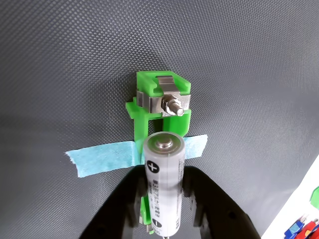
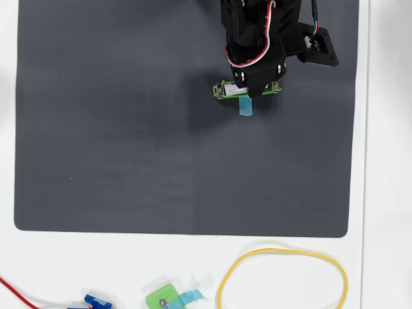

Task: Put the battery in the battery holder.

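Observation:
In the wrist view the battery (image 1: 164,181), a white-silver cylinder with its plus end facing the camera, is held between the black fingers of my gripper (image 1: 164,201), which is shut on it. It hovers lengthwise over the battery holder (image 1: 162,97), a bright green frame with a metal contact and screw at its far end and a light blue tape strip (image 1: 99,157) across it. The battery hides the holder's near half. From overhead, the arm covers only the middle of the holder (image 2: 222,90). A white sliver of battery (image 2: 237,91) shows beside the gripper (image 2: 252,87).
The holder lies on a dark mat (image 2: 129,141) over a white table. Off the mat at the front lie a yellow loop of cable (image 2: 283,277), a small squarish green piece with blue tape (image 2: 164,297), a blue part (image 2: 96,300) and a red wire (image 2: 13,288).

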`<action>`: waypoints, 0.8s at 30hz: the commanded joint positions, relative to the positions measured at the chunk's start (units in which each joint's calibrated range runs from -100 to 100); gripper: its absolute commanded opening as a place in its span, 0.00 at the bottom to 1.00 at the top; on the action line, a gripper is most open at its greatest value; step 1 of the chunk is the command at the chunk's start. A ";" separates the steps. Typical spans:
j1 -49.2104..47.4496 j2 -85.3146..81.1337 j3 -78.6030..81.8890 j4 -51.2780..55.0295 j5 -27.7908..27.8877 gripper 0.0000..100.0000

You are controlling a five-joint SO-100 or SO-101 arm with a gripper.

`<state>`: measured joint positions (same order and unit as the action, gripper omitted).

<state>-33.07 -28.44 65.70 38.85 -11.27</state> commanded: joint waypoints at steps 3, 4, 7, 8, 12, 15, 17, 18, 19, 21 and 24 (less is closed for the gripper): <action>0.12 -0.60 -1.12 -0.56 -0.20 0.00; 0.12 -0.60 -1.12 -0.56 -0.26 0.00; 0.12 -0.60 -1.29 -0.65 -1.40 0.00; 0.12 -0.60 -1.29 -0.65 -1.40 0.00; 0.12 -0.60 -1.29 -0.65 -1.40 0.00; 0.22 -0.60 -1.29 -0.65 -1.46 0.00; 0.22 -0.60 -1.29 -0.65 -1.87 0.00; 0.22 -0.60 -1.29 -0.65 -2.34 0.00; 0.22 -0.60 -1.29 -0.65 -2.50 0.00; 0.22 -0.69 -1.29 -0.65 -2.60 0.00; 0.64 -0.69 -1.29 -0.73 -2.81 0.00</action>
<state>-33.07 -28.44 65.70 38.85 -13.76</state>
